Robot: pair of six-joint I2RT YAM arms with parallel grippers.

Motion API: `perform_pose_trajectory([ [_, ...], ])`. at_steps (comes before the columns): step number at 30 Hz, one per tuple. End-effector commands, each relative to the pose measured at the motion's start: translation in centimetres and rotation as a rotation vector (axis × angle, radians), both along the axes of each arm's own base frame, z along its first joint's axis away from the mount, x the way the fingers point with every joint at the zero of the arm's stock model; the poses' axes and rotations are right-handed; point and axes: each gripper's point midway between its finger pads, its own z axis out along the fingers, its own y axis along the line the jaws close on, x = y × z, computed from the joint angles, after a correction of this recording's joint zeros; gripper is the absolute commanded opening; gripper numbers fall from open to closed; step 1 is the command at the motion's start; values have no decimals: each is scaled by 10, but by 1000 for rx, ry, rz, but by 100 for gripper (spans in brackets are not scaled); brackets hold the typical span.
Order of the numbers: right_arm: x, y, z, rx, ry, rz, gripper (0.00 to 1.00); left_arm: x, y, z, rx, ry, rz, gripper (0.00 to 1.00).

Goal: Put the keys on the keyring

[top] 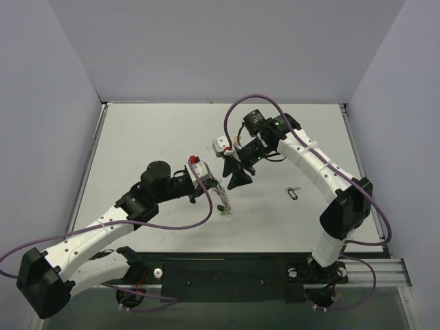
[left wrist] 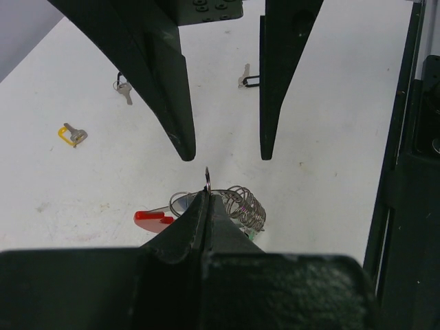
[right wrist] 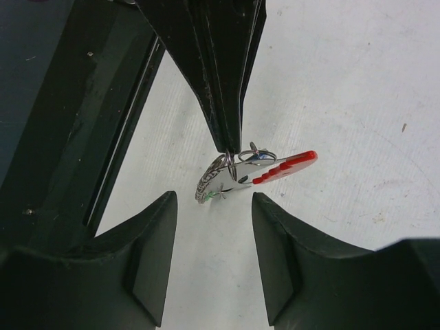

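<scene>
Pinching the keyring [left wrist: 237, 206] by its thin ring near the middle of the table [top: 158, 130] with the left gripper [left wrist: 205, 198] clamped fully closed, faced the right gripper [right wrist: 213, 199], jaws partly spread and empty, one key [top: 293, 193] lying toward the right edge.

Flat counter [top: 151, 137]: plain white, faint grey scuffs and specks.
Left tool [left wrist: 206, 197]: matte black, unpatterned.
Right tool [right wrist: 213, 199]: matte black, same finish.
Small keyring bunch of thin silver metal rings [left wrist: 237, 205]: silver rings, silver coiled part, tiny green fleck by coil.
Flat plastic tag [left wrist: 152, 218] on bunch: bright red.
First small black-headed key [left wrist: 124, 91]: silver blade.
Second small black-headed key [left wrist: 245, 75]: silver blade.
Small yellow-headed key [left wrist: 71, 135]: silver blade.
Jointed arm shells [top: 89, 237]: white, with black joints.
Thin cables [top: 261, 95]: purple.
Enclosure walls [top: 227, 48]: pale grey-lilac, plain.
</scene>
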Motion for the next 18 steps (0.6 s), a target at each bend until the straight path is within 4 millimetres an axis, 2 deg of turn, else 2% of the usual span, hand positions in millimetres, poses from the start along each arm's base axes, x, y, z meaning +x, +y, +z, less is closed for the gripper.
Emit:
perform_pose_trajectory([
  [1,-7,4,5,-4,13,19,41,-2,-6,48,-110,-98,-21,0],
  [13,-15,15,8,9,28,49,29,-4,-6,46,-132,-88,-23,0],
  [18,-16,17,7,7,30,54,19,-4,-5,47,-145,-85,-16,0],
])
